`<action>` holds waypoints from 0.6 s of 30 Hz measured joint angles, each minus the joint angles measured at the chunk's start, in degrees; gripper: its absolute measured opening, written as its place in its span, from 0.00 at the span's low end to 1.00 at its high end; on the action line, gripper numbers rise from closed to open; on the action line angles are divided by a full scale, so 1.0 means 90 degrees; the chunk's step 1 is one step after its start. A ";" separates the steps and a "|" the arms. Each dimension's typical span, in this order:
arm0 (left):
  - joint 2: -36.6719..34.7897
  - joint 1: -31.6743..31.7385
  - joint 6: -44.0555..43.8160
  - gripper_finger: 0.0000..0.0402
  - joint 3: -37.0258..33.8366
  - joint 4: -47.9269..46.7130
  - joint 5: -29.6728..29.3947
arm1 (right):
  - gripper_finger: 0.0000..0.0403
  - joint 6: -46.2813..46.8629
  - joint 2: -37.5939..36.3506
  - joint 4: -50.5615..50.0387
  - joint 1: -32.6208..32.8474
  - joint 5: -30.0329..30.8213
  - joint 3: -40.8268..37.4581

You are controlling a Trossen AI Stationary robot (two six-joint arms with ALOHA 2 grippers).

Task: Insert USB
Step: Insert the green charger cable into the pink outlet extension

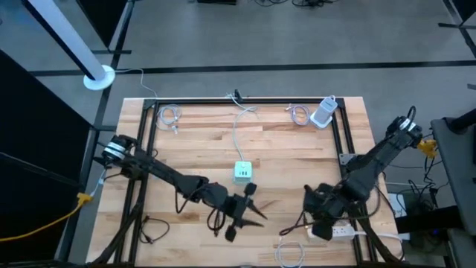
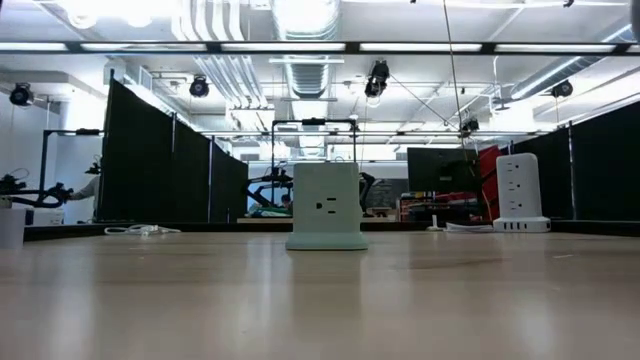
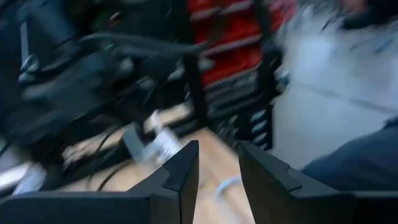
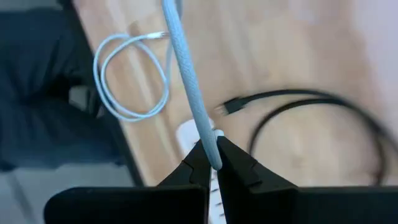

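Note:
A pale green power cube (image 1: pixel 243 171) stands on its base at mid-table and also shows in the low view (image 2: pixel 325 205). My right gripper (image 4: pixel 213 163) is near the table's near right corner (image 1: pixel 318 222), shut on a light blue cable (image 4: pixel 186 68). A coil of light blue cable (image 4: pixel 127 81) lies at the near edge (image 1: pixel 291 253). A black cable with a plug end (image 4: pixel 231 106) lies on the wood beside it. My left gripper (image 1: pixel 255 206) is open and empty, just near of the cube, its fingers (image 3: pixel 186 174) apart. My right gripper pinches the light blue cable between its two fingertips (image 4: pixel 210 152). The cable's end goes in between the fingers and is hidden there. The cable runs straight away from the fingers, along them, lifted above the table.
A white power strip (image 1: pixel 342 232) lies under my right gripper at the near right. A white power tower (image 1: pixel 325 112) stands at the far right. More coiled cables lie at the far left (image 1: pixel 169 115) and far right (image 1: pixel 300 114). A black frame rail (image 1: pixel 245 100) borders the table.

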 joint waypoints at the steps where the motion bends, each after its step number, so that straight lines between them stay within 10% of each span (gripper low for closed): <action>1: 0.0076 -0.0007 0.0002 0.25 0.0000 0.0227 0.0006 | 0.00 0.0039 -0.0117 -0.0086 0.0121 0.0172 0.0005; 18: 0.1764 0.1585 -0.0432 0.25 0.0659 0.1037 0.0179 | 0.00 0.0009 -0.0545 0.2128 0.1586 0.0690 -0.0026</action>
